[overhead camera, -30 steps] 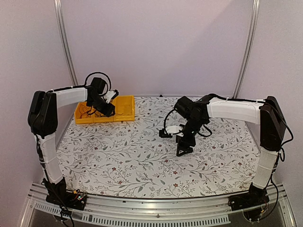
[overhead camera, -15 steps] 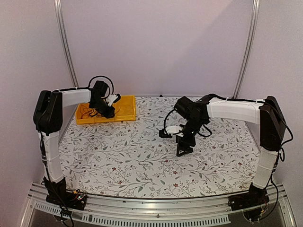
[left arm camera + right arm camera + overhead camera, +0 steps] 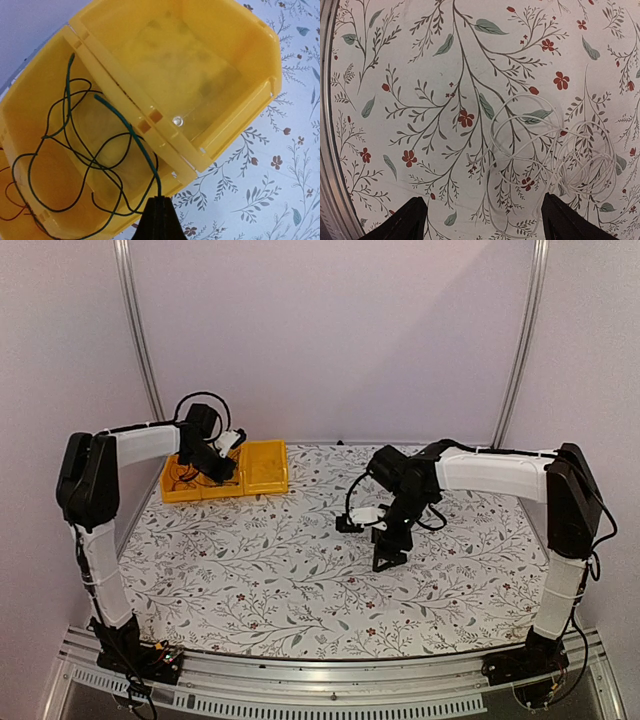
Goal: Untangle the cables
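While the right gripper (image 3: pixel 484 215) hangs with its fingers wide apart and nothing between them, we see the pale cable (image 3: pixel 555 155) just beneath it. It is a loose heap of overlapping loops on the flowered table (image 3: pixel 300 590), well to the right of the yellow bins (image 3: pixel 150 117) and nearer to us than they are.

Farther back, over those bins, the left gripper (image 3: pixel 160 210) has its fingers pressed together on the dark cable (image 3: pixel 125 127). It pinches a single strand by the rim of the middle bin, and the rest sprawls in curls across that bin's floor. The red cable (image 3: pixel 15 202) shows only as a short stretch in the bin left of the middle one. We see nothing in the bin on the right.

We judge these wires light, limp and slick. They will sag, drag their own loops along and cinch into knots if yanked. The best hold is one lone strand near a free end, clear of crossings.

We count three cables (one pale, one dark, one red) and three bins.
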